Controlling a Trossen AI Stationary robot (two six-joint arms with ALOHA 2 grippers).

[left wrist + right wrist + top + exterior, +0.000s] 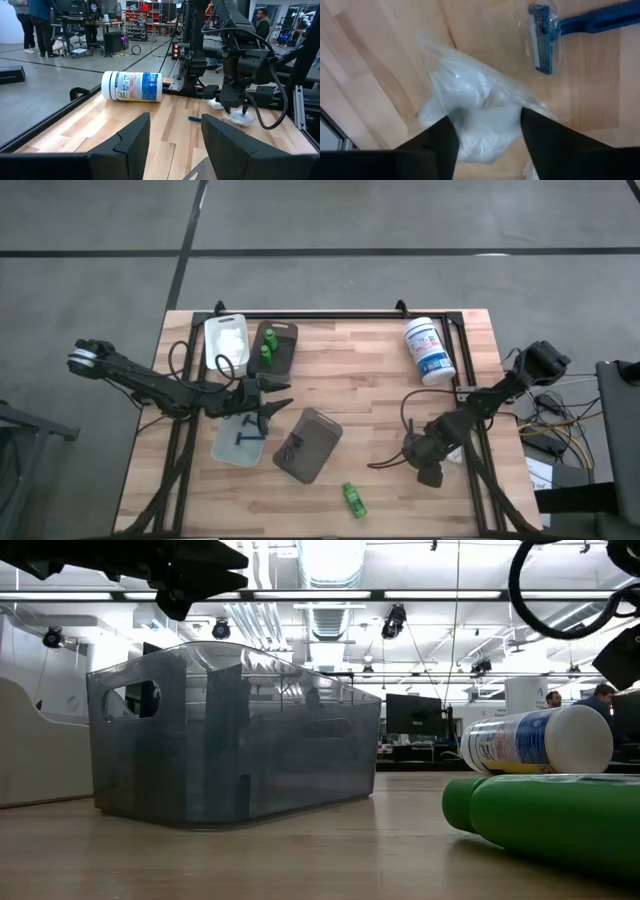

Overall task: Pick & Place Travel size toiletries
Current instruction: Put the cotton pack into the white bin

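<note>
A white packet (470, 120) is lying on the surface near its right edge, and we are bringing our right end effector (485, 135) straight down over it, its fingers straddling the bag narrowly but not visibly gripping. A blue razor (580, 30) is lying just beside it. Our left end effector (272, 402) is waiting, partly open, over the trays (300, 445) toward the left edge.

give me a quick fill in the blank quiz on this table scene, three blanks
1. The right gripper has its fingers on either side of a clear packet holding something ____ in colour.
2. The white tub is lying on its ____.
3. The lone bottle near the table's front edge is ____.

Missing words: white; side; green
</note>
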